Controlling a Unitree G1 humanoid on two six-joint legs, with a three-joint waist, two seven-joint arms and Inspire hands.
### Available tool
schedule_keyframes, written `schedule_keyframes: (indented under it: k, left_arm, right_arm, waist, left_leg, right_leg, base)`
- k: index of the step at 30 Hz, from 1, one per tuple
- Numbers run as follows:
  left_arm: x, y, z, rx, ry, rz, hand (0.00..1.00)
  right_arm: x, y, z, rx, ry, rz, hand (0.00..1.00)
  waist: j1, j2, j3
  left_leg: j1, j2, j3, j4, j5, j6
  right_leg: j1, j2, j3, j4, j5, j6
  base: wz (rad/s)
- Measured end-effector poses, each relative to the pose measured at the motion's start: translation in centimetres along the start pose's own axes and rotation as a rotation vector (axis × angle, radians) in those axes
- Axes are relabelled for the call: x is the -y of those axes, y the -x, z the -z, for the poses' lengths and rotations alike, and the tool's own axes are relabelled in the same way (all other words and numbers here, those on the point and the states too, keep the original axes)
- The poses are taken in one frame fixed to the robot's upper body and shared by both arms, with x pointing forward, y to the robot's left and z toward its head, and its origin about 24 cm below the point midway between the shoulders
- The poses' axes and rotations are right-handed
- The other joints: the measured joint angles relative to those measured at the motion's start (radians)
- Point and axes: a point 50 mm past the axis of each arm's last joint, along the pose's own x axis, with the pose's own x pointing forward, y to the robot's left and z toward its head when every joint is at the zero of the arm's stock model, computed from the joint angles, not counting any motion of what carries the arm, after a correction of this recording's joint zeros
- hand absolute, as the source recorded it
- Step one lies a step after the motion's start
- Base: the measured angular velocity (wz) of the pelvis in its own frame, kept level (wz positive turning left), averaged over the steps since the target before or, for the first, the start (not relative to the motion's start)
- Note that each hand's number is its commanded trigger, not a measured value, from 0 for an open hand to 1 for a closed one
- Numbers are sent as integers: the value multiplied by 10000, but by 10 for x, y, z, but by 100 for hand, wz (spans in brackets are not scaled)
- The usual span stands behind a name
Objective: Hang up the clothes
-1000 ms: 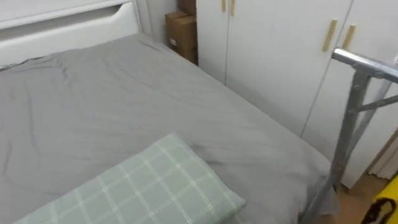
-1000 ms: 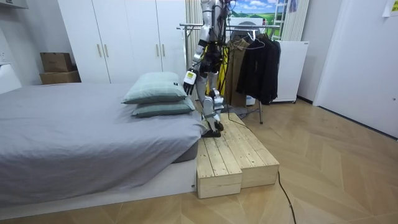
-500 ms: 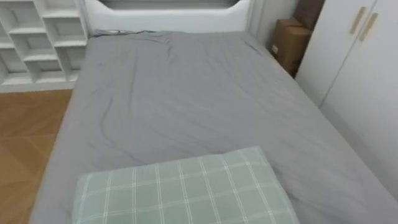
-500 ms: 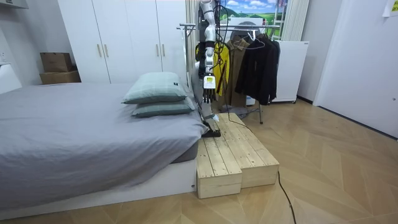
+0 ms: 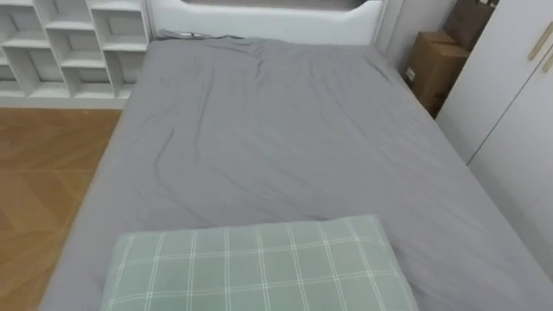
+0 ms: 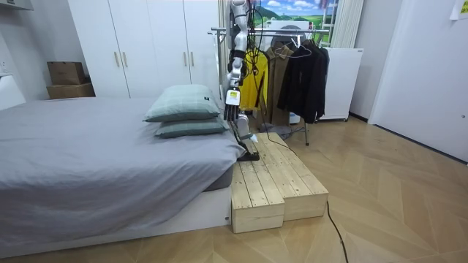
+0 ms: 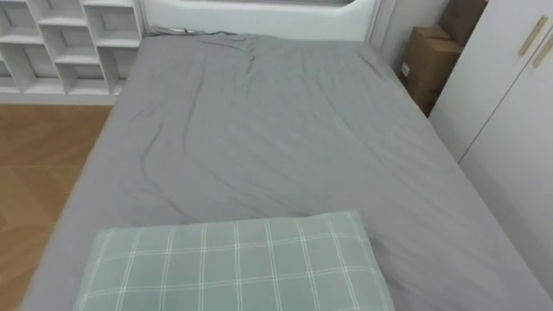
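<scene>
Robot: stands on the wooden platform (image 6: 274, 183) at the pillow end of the bed (image 5: 285, 147), facing down the bed, with the clothes rack (image 6: 219, 31) at its back.
Left hand (image 6: 232, 101): hangs at the robot's side, near the edge of the mattress. From across the room I cannot tell whether the fingers are loose or curled.
Clothes: a yellow garment (image 6: 254, 73) and dark jackets (image 6: 301, 73) hang on the clothes rack, the yellow one just behind the robot.
Bedding: a grey sheet, lightly creased, runs to the white headboard (image 5: 259, 10) at the far end.
Pillows: a green checked pillow (image 5: 259, 263) lies on top of a second pillow (image 6: 191, 128) at the near end.
Surroundings: white shelves (image 5: 60, 39) stand to the robot's left of the headboard, with a cardboard box (image 5: 435, 62) and a white wardrobe (image 5: 518, 112) to its right.
</scene>
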Motion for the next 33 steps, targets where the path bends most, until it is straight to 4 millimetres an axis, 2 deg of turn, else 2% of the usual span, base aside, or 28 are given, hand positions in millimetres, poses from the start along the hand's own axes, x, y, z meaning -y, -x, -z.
schedule_keyframes:
  k: [4,14,18,22,26,33]
  left_arm:
    - [1,0,-1,95,32,21,0]
    - [1,3,22,-471,-373,2,0]
    - [4,4,24,-506,-616,60,0]
    - [6,4,16,-292,-623,123,0]
    - [13,4,-1,328,-437,190,0]
    - [19,4,-10,664,-310,334,0]
  right_arm:
    - [-1,0,0,-3,6,-113,0]
    - [-3,0,4,-86,-106,-607,0]
    - [-4,1,4,-85,-162,-750,0]
    - [-5,1,3,53,-322,-864,0]
    - [-3,1,4,67,-357,-787,0]
    - [-4,1,4,52,-297,-818,0]
  waist:
    - [6,42,-7]
    - [13,68,-17]
    - [-75,80,-14]
    - [-241,133,-18]
    - [-268,265,-80]
    - [-253,268,-87]
  left_leg:
    - [127,10,-61,-62,0,2]
    - [288,85,-169,-146,-5,-17]
    - [257,73,-264,-125,-5,-17]
    - [245,62,-347,-123,-5,-17]
    - [240,1,-374,-142,4,-31]
    - [240,1,-415,-132,13,-45]
  right_leg:
    - [119,11,-26,-22,-3,4]
    - [362,113,-44,-187,12,-22]
    - [388,89,-151,-188,12,-22]
    - [438,88,-164,-260,12,-22]
    - [488,92,-289,-336,12,-22]
    - [509,89,-308,-338,8,-27]
  base:
    - [2]
    - [3]
    - [7]
    - [5]
    - [5]
    - [1]
